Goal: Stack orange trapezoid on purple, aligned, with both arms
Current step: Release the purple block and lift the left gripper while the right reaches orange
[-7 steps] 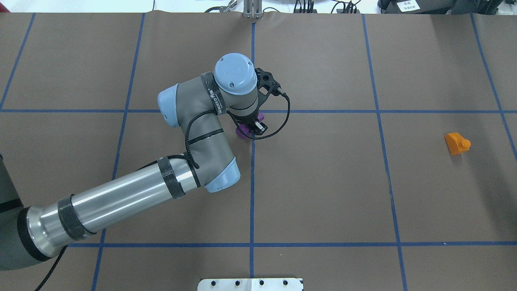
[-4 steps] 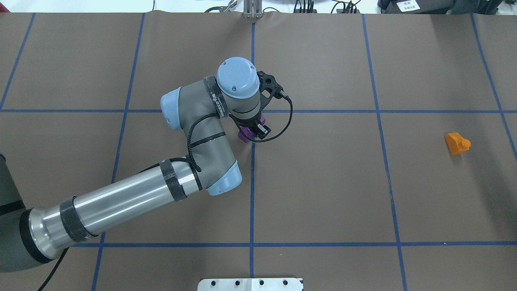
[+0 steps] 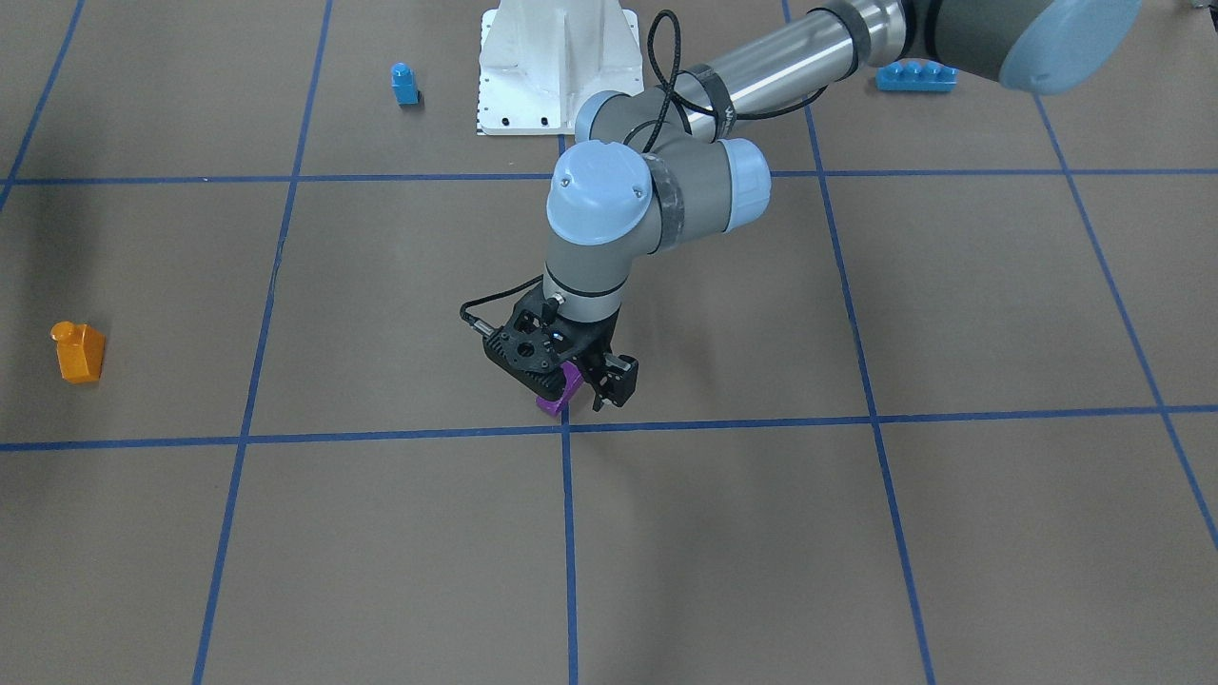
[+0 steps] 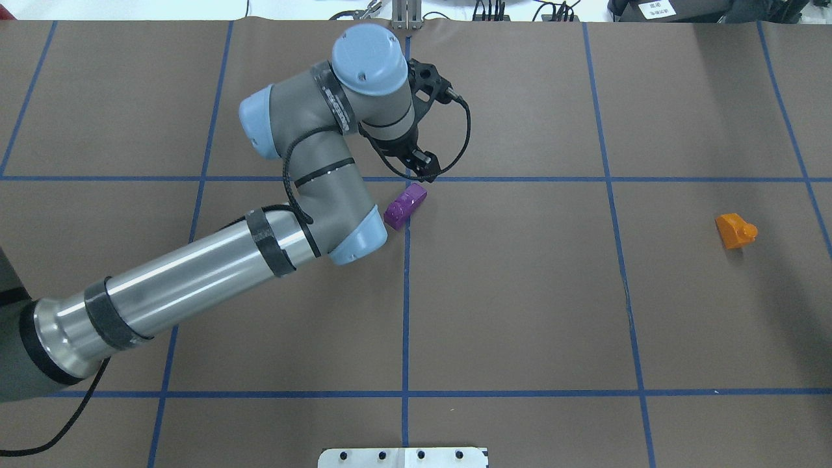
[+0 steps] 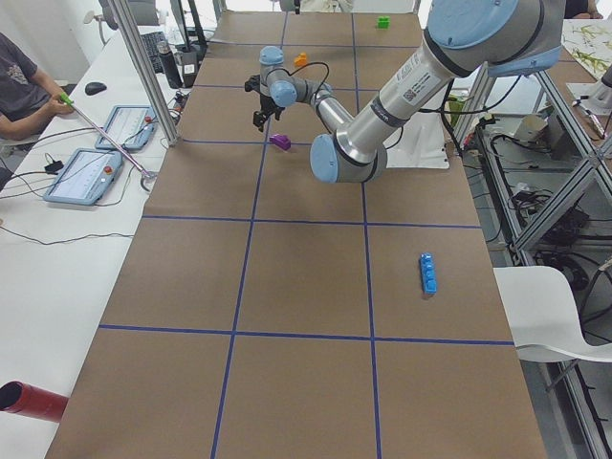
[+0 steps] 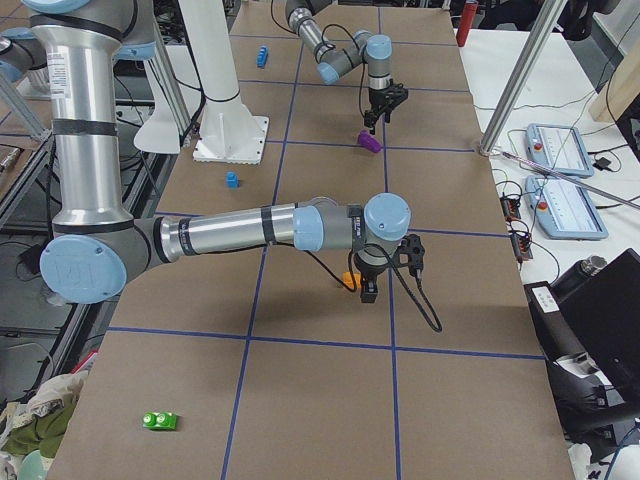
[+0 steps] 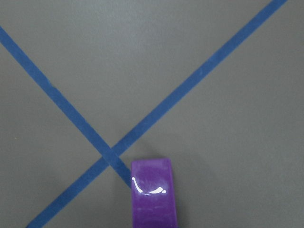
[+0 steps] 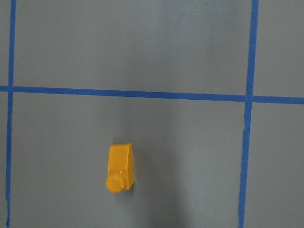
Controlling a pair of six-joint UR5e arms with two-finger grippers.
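The purple block lies free on the brown table by a blue tape crossing; it also shows in the left wrist view. My left gripper is open and empty, raised above and just beyond the block. In the front-facing view this gripper overlaps the purple block. The orange trapezoid lies on its side far to the right, stud pointing right; the right wrist view sees it from above. My right gripper hangs near the orange trapezoid; I cannot tell if it is open.
A small blue single-stud block and a long blue brick lie near the white robot base. A green block lies at the table's right end. Blue tape lines grid the brown cover.
My left gripper let go of the purple block, then rose and moved toward the table's far side. The block stays on the table, now uncovered. The orange trapezoid has not moved.
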